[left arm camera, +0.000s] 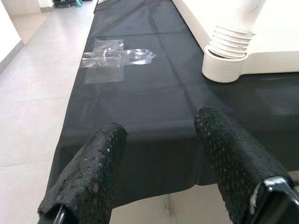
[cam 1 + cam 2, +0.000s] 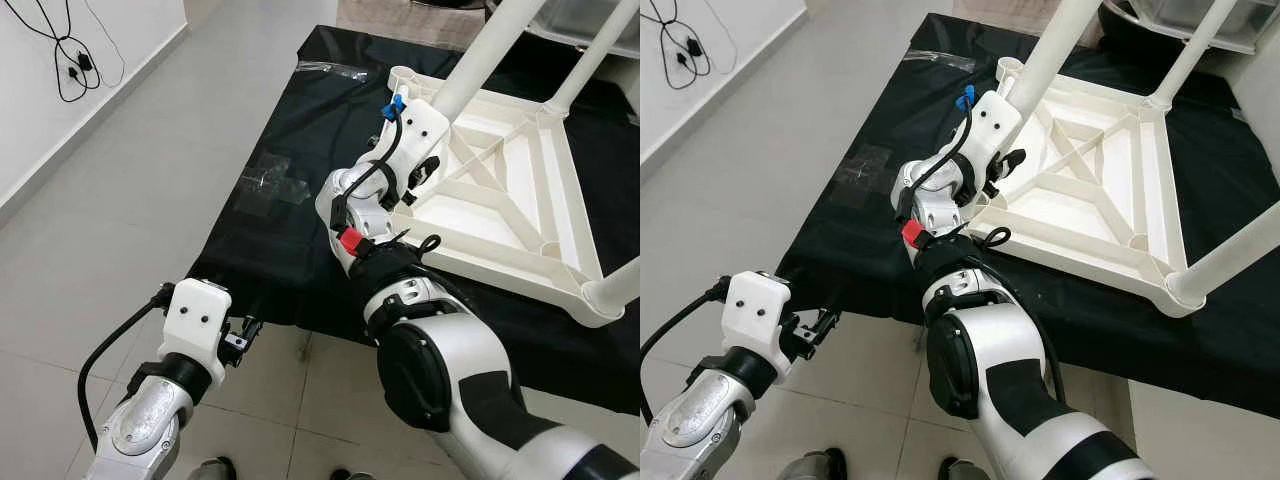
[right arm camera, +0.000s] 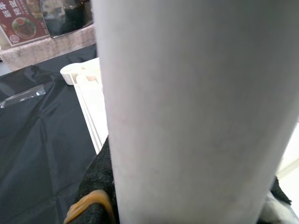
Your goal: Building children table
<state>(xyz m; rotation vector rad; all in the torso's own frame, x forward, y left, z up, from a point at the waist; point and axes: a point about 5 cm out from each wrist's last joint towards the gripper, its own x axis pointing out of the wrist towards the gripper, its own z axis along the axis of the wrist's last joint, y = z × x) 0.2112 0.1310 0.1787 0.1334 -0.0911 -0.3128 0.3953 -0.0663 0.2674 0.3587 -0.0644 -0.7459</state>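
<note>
**Q:** Where is the table, and which way does it point?

**A:** The white plastic table top [image 2: 500,190] lies upside down on a black sheet [image 2: 280,250], at about one o'clock from my head camera. Its ribbed underside faces up. Three legs show, each long axis rising from a corner, two leaning toward one o'clock and the right-hand one further right. The near leg [image 2: 478,62] is the one I hold.

**Q:** What are your claws doing?

**A:** My right gripper [image 2: 425,170] is pinched around that near leg, above where it meets the top. My left gripper [image 1: 159,163] hangs at seven o'clock, off the sheet's near edge, fingers [image 1: 88,172] spread with nothing between them.

**Q:** What surrounds it?

**A:** The sheet covers a raised table on a pale grey tiled floor [image 2: 120,230]. A white wall with black cables [image 2: 70,60] stands at ten o'clock. Clear plastic wrap [image 1: 117,58] lies on the sheet at eleven.

**Q:** Do the views differ?

**A:** The left wrist view shows a leg's ribbed thread [image 1: 229,39] seated in a round corner socket [image 1: 224,65]. The right wrist view shows the leg close up, plus a red poster [image 3: 21,21] far behind.
</note>
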